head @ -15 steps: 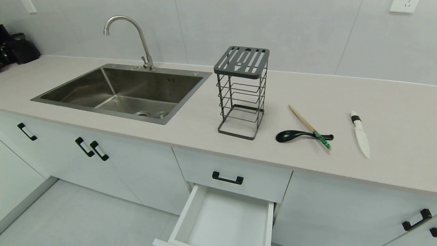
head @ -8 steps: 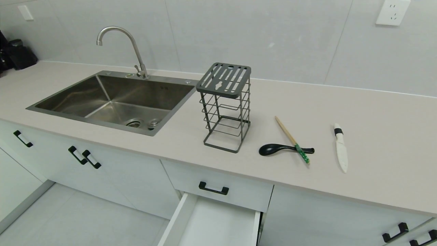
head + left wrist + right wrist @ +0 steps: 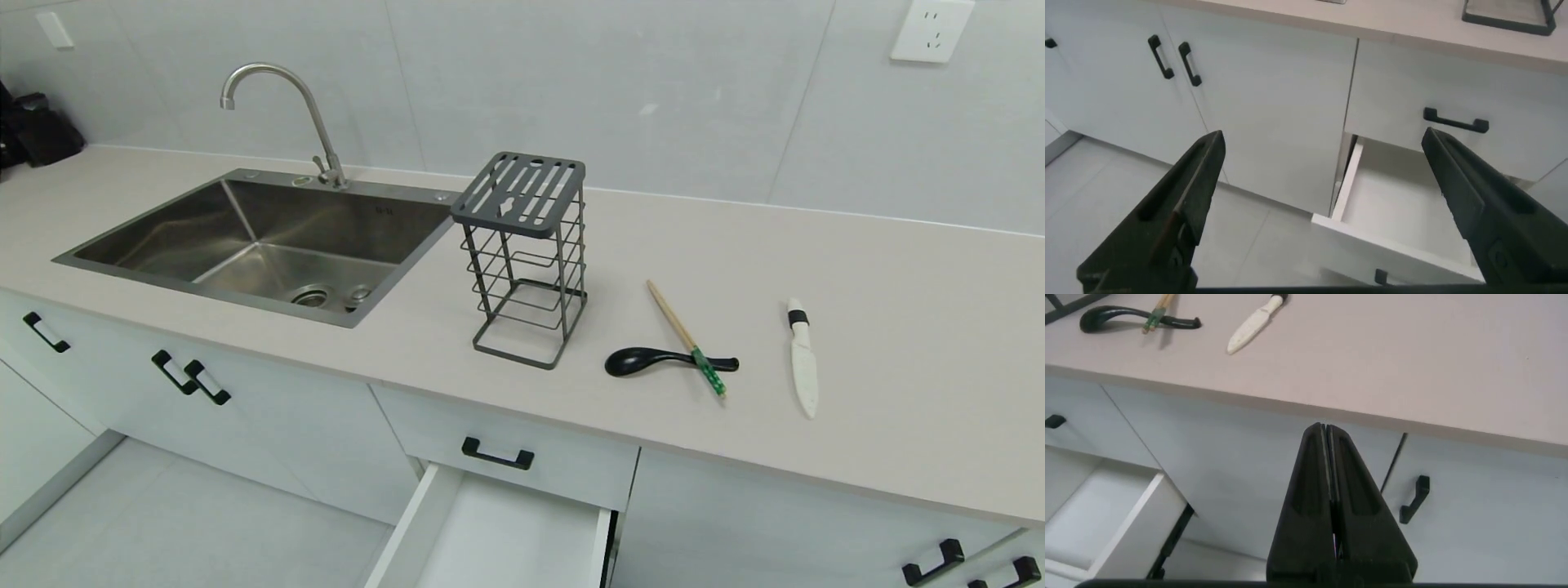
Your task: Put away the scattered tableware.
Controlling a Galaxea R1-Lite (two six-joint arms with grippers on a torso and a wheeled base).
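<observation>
Viewpoint shifted; black spoon [image 3: 635, 360] crosses green-tipped wooden chopstick [image 3: 676, 325].

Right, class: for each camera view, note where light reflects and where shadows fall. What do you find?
Head view: a faint bright patch glints on the wall tile, the sink shows a dull sheen, and the rack casts only a faint shadow. Right wrist view: soft shadows lie beside the spoon and knife. Left wrist view: the open drawer is evenly lit.
</observation>
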